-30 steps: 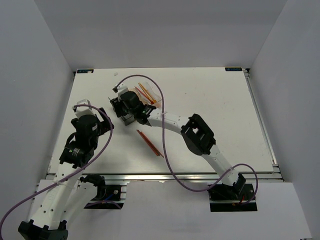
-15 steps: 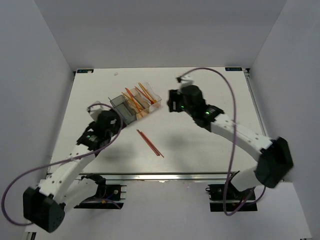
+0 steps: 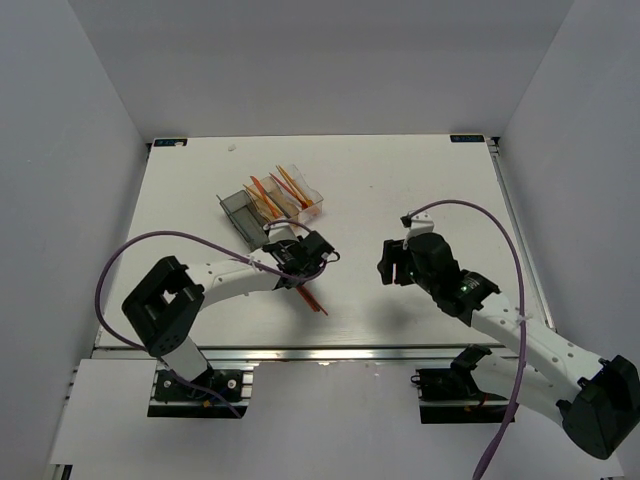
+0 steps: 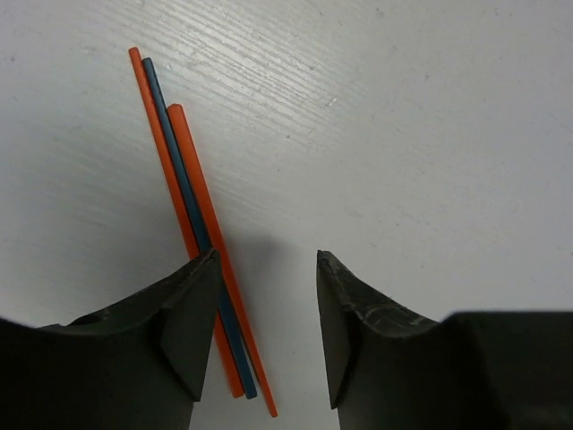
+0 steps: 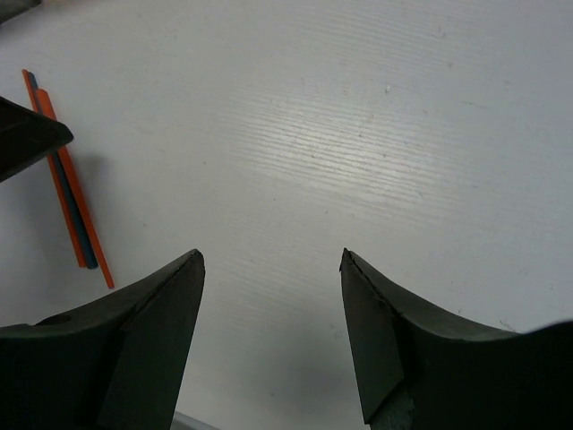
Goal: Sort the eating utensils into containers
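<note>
Left gripper is swinging right onto loose utensils, jaws spread, empty; right gripper is pulling back, jaws likewise spread.

White table w/ alu rail along near edge, white walls round it.

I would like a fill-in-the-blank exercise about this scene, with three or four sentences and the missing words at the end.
1. The loose utensils on the table are two orange sticks with one ___ stick between them.
2. The left gripper and the right gripper are both ___ and hold nothing.
3. The containers form a row of ___ bins.
4. The loose utensils lie nearer to the ___ gripper.

Missing words: blue; open; three; left.
</note>
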`<state>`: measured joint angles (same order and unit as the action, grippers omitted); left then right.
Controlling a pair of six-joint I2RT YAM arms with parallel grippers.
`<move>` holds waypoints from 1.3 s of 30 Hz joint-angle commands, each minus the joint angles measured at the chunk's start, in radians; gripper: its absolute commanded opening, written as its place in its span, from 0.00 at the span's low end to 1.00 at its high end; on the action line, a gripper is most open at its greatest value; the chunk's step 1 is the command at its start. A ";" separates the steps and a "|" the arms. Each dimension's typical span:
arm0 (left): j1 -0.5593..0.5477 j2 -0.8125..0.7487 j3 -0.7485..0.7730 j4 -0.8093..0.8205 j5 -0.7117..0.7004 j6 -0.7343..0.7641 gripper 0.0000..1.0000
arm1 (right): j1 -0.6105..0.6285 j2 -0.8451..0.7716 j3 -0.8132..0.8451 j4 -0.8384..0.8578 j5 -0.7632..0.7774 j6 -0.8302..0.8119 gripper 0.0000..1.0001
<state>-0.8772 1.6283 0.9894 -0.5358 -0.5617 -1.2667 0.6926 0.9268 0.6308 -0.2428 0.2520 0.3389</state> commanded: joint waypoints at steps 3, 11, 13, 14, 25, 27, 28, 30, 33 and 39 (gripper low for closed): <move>-0.003 -0.038 -0.029 -0.001 -0.033 -0.083 0.53 | -0.025 -0.006 -0.034 0.023 -0.005 0.002 0.68; -0.003 -0.027 -0.043 -0.090 -0.055 -0.103 0.46 | -0.030 0.026 -0.054 0.048 -0.010 0.002 0.66; -0.003 -0.042 -0.052 -0.085 -0.050 -0.114 0.46 | -0.028 0.032 -0.051 0.043 -0.003 0.002 0.66; -0.003 -0.047 -0.055 -0.087 -0.055 -0.117 0.46 | -0.028 0.030 -0.051 0.045 -0.003 0.002 0.66; -0.003 -0.024 -0.054 -0.090 -0.038 -0.118 0.43 | -0.030 0.044 -0.048 0.040 0.006 0.002 0.65; -0.003 -0.012 -0.052 -0.089 -0.032 -0.118 0.43 | -0.028 0.046 -0.046 0.040 0.004 0.000 0.65; -0.003 -0.010 -0.049 -0.090 -0.030 -0.120 0.43 | -0.028 0.044 -0.046 0.037 0.004 0.000 0.65; -0.003 -0.004 -0.044 -0.104 -0.029 -0.128 0.41 | -0.028 0.044 -0.046 0.040 0.004 -0.001 0.64; -0.003 -0.008 -0.046 -0.104 -0.026 -0.129 0.41 | -0.030 0.047 -0.048 0.042 -0.002 -0.001 0.64; -0.003 -0.001 -0.061 -0.076 -0.012 -0.123 0.40 | -0.028 0.049 -0.052 0.050 -0.007 -0.001 0.64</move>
<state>-0.8795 1.6299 0.9360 -0.6239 -0.5728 -1.3762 0.6678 0.9707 0.5777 -0.2298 0.2401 0.3374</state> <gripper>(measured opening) 0.400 0.638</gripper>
